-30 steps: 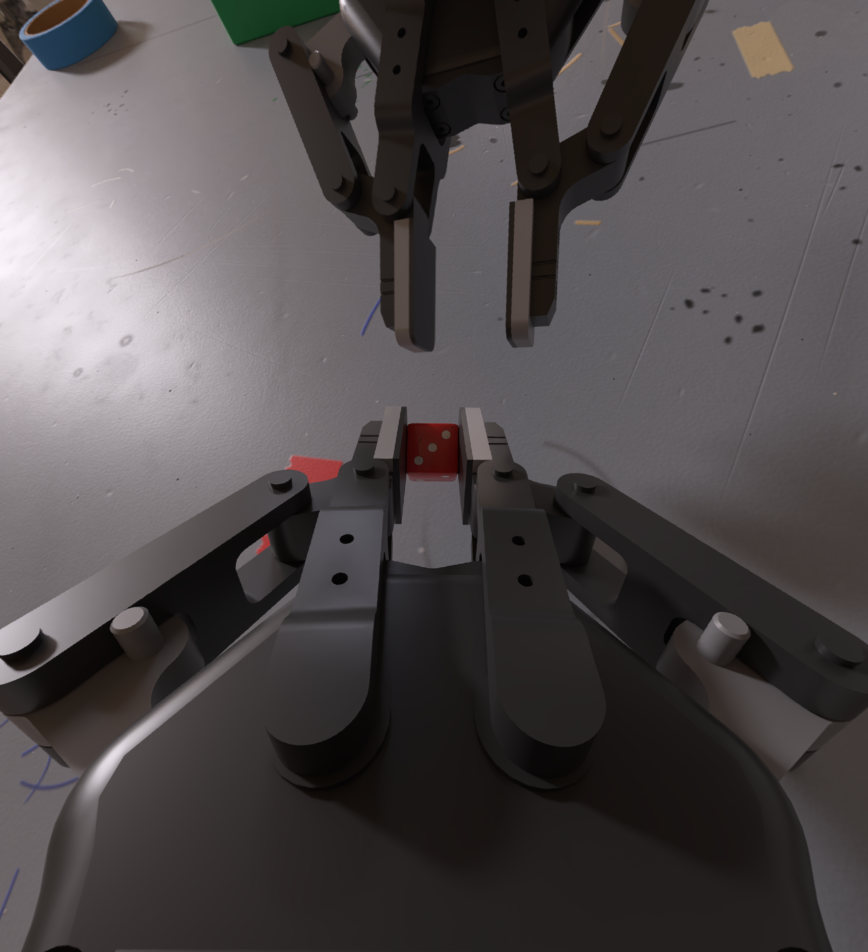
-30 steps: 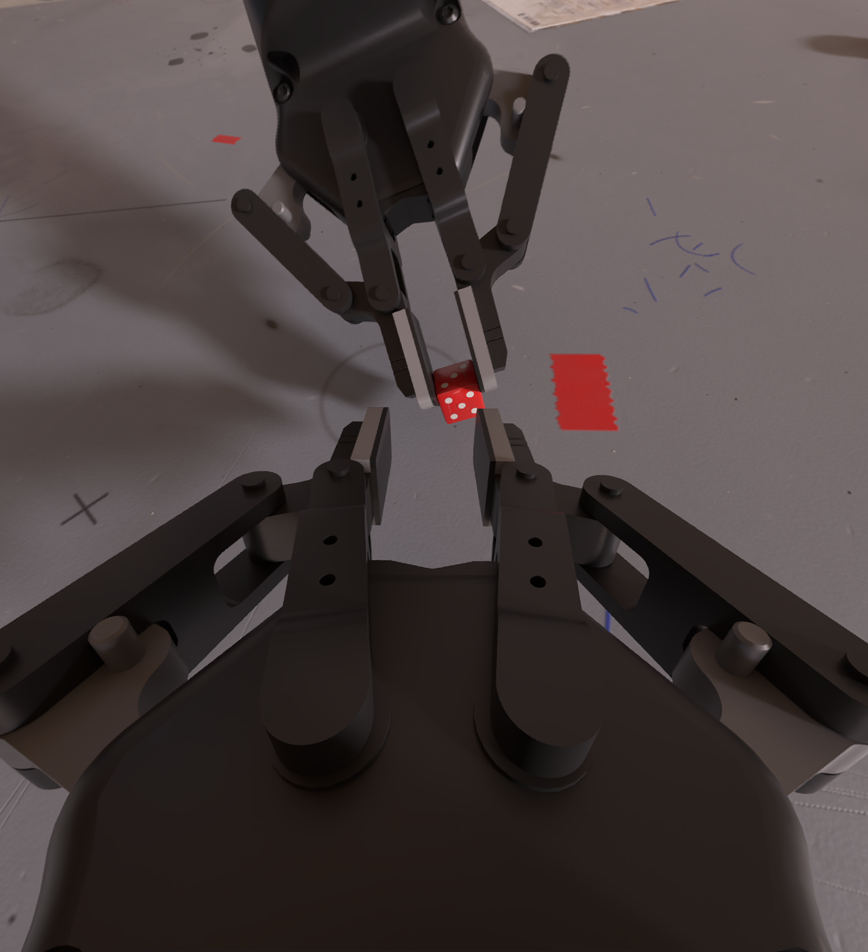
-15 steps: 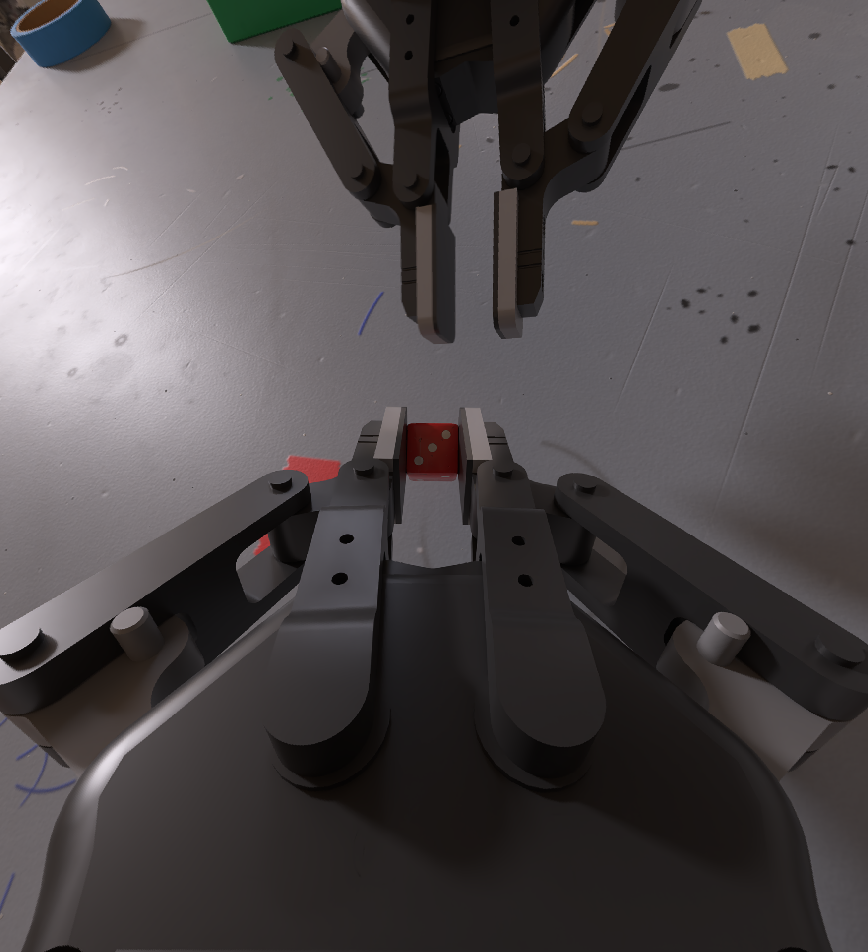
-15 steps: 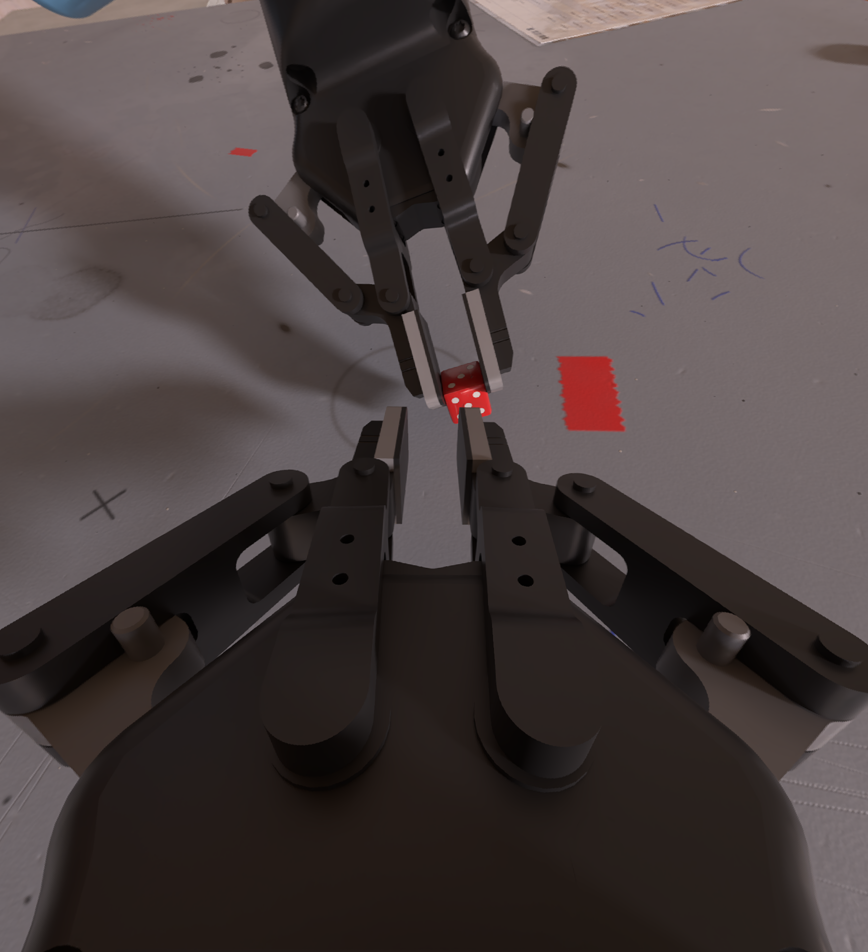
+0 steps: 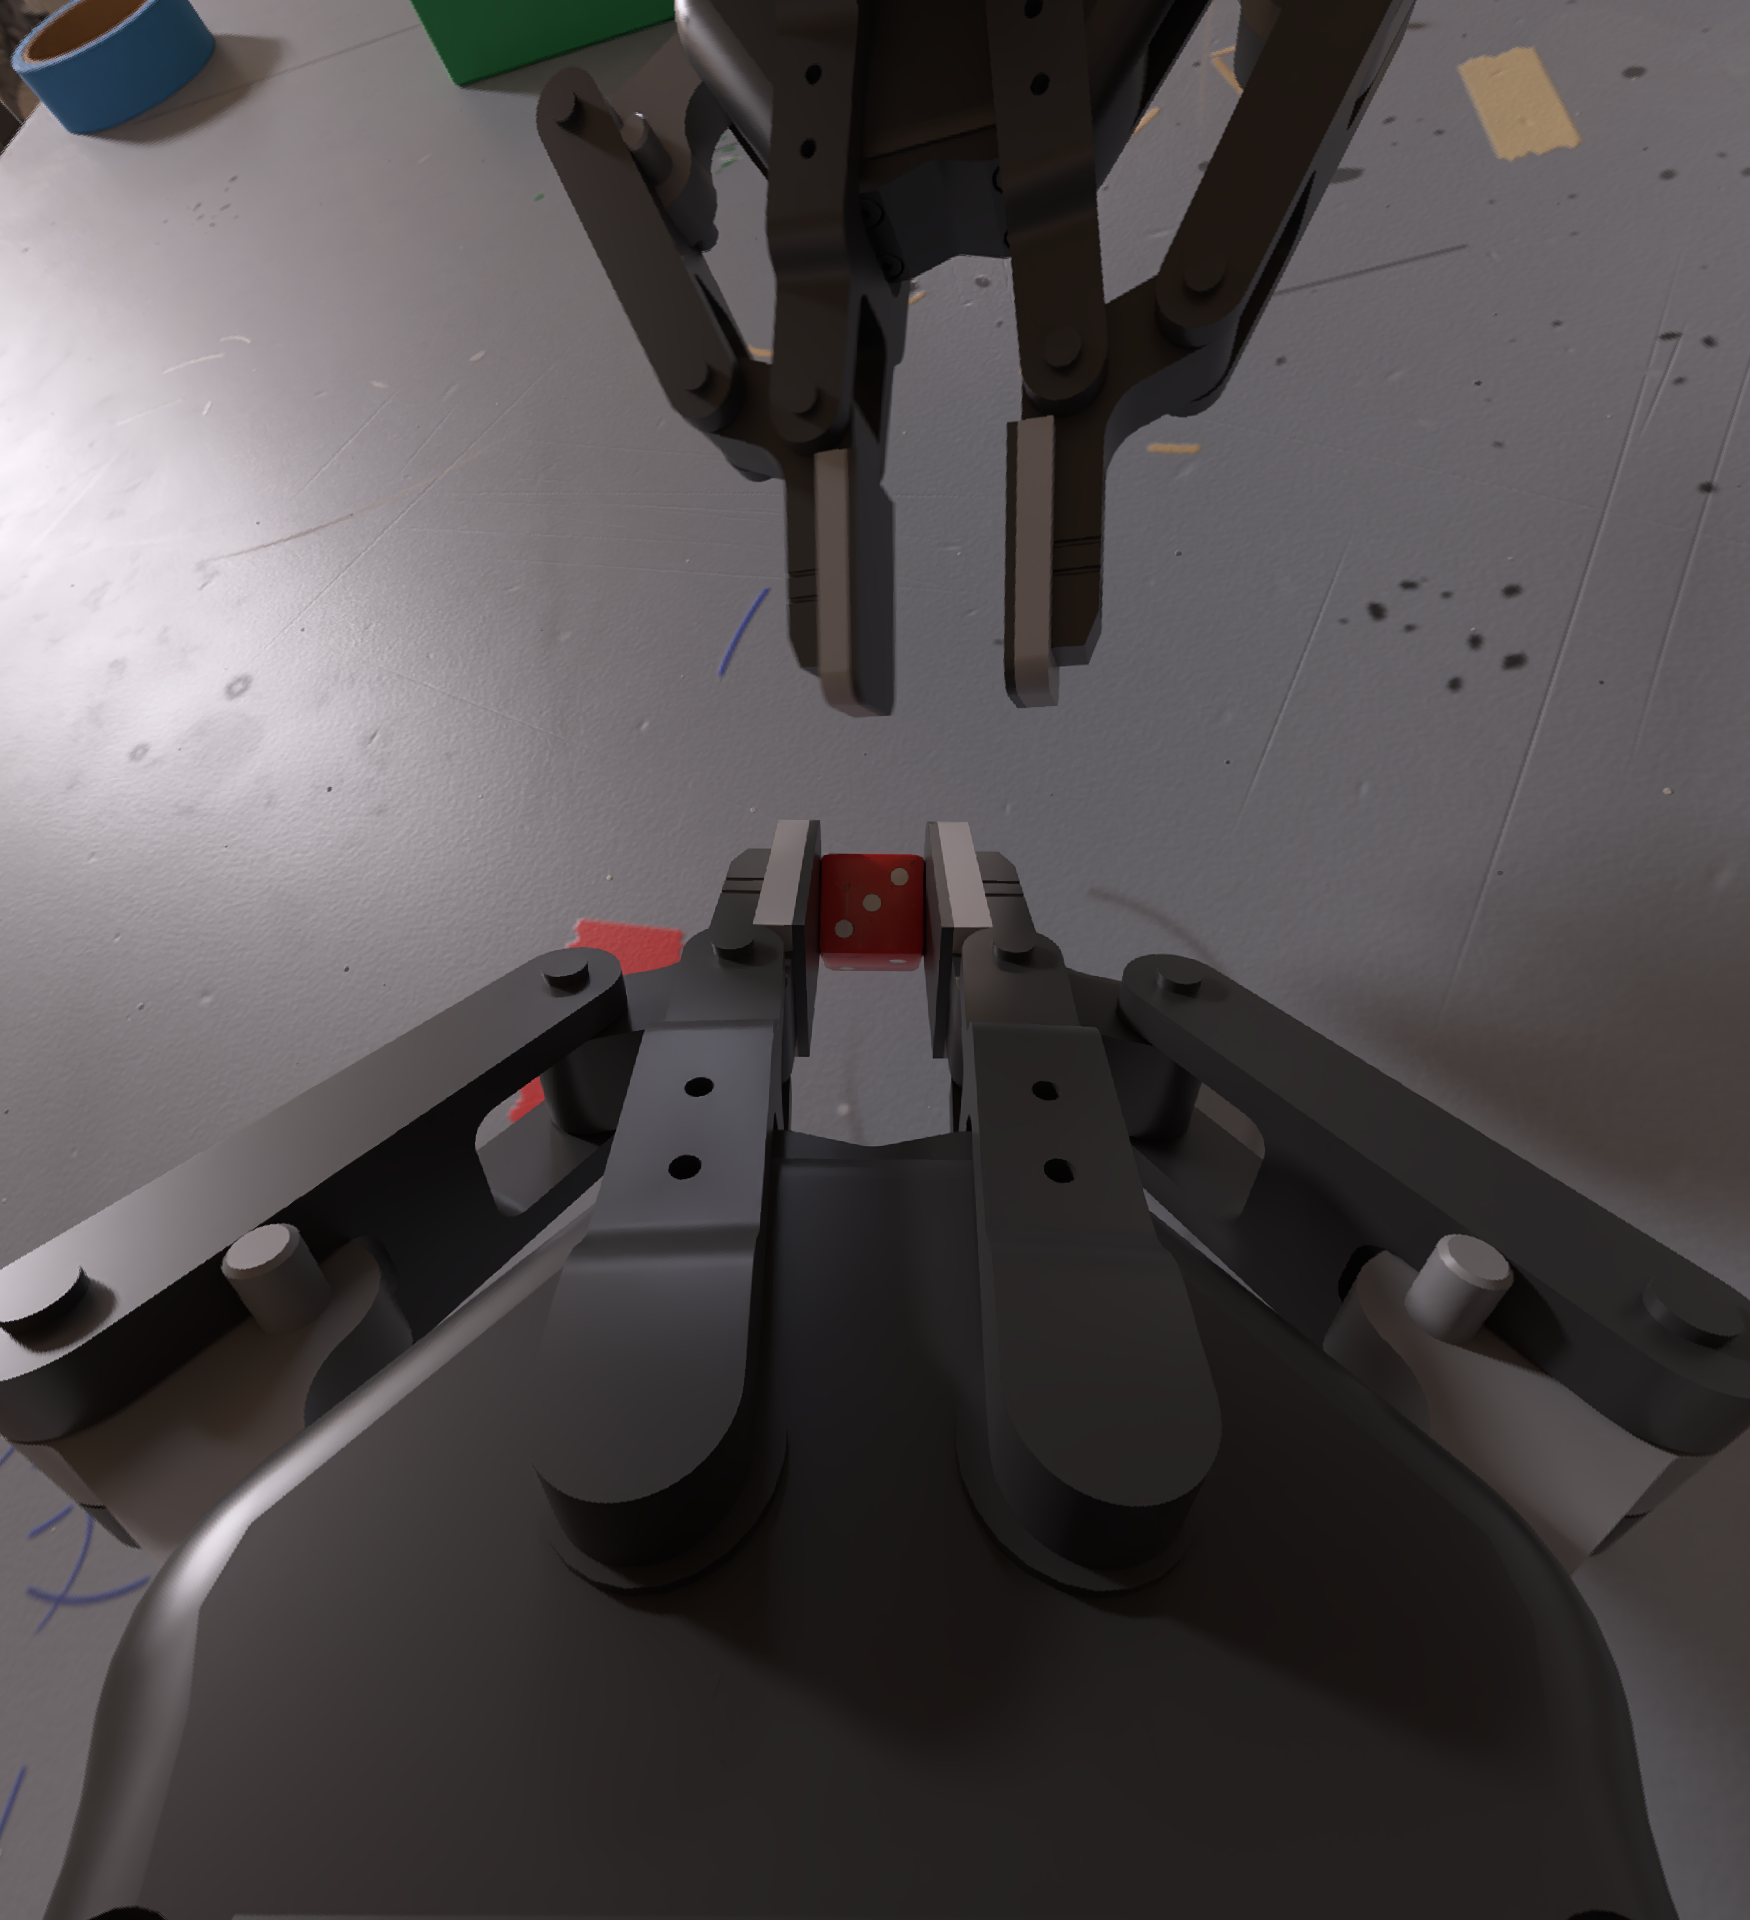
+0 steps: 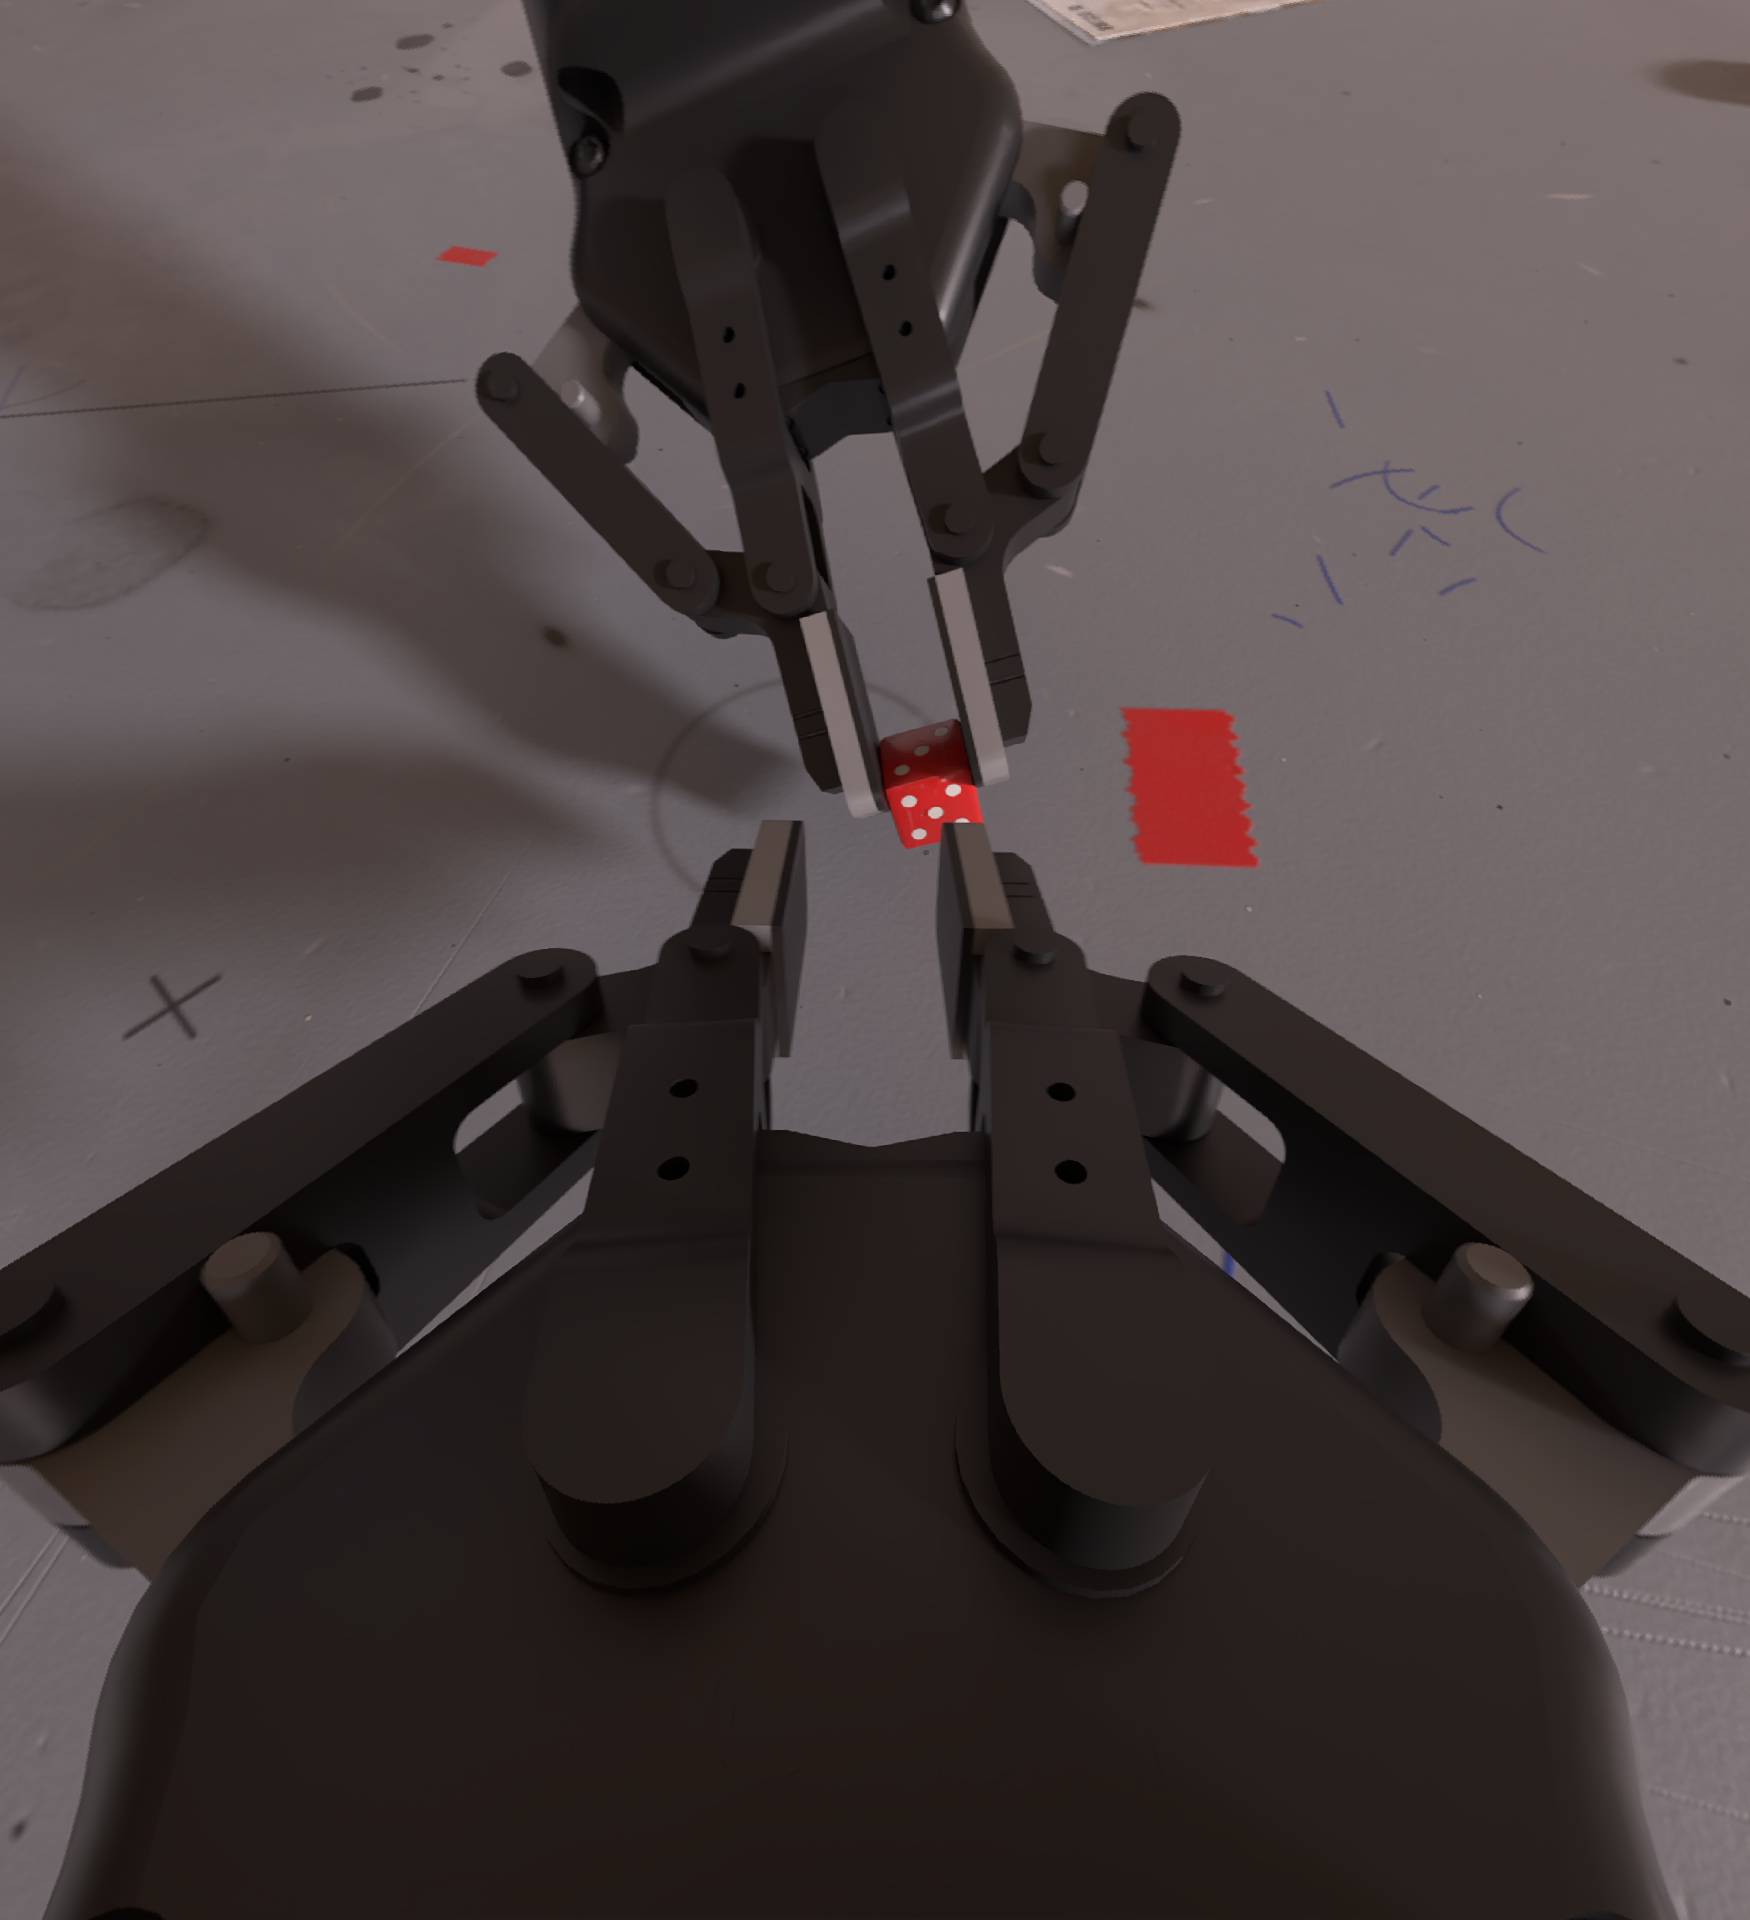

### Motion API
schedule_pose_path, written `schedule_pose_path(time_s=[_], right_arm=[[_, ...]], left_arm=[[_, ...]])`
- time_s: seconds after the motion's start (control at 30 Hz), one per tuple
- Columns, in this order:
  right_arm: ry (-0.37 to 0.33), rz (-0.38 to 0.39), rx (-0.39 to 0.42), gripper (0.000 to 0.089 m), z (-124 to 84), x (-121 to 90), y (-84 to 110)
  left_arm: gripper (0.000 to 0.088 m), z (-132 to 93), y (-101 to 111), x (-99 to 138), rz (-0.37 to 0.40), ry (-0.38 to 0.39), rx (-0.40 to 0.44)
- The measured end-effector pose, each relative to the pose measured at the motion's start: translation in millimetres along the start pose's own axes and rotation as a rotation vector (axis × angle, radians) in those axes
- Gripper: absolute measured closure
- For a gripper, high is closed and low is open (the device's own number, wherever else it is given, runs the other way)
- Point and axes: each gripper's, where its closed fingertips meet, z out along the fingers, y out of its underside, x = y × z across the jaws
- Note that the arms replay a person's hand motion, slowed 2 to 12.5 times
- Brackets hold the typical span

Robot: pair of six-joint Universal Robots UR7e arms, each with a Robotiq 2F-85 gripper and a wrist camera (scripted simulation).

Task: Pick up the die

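Observation:
The red die (image 5: 871, 909) with white pips sits between the pads of my left gripper (image 5: 871, 894), which is shut on it. In the right wrist view the same die (image 6: 928, 790) shows pinched at the tips of the left gripper (image 6: 921, 777), which points down towards the grey table. My right gripper (image 6: 871, 862) is open and empty, its tips just short of the die and facing it. It shows from across in the left wrist view (image 5: 944, 686). I cannot tell whether the die touches the table.
A red tape patch (image 6: 1188, 787) lies on the table beside the die. A blue tape roll (image 5: 112, 57) and a green block (image 5: 538, 36) stand at the far left near the table edge. A tan tape strip (image 5: 1515, 104) lies far right.
My right gripper's jaws narrowed half a second ago and have now spread again. It has crept slightly nearer the die. My left gripper has kept its hold on the die and not moved.

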Motion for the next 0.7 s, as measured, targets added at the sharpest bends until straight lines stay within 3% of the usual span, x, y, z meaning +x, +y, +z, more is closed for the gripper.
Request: schedule_pose_path(time_s=[0.1, 0.27, 0.5, 0.7], right_arm=[[-0.036, -0.011, 0.012, 0.0793, -2, -6, -1.2], [-0.037, 0.001, 0.026, 0.0814, -4, -5, -1.7], [0.012, 0.011, 0.030, 0.0633, -3, 3, -2.8], [0.037, -0.020, 0.017, 0.0580, 0, 5, -2.7]], left_arm=[[0.0705, 0, 0, 0, 0.000, 0.001, 0.000], [0.0705, 0, 0, 0, -0.001, 0.000, 0.000], [0.0705, 0, 0, 0, -0.004, 0.003, -0.001], [0.0705, 0, 0, 0, -0.003, 0.004, -0.001]])
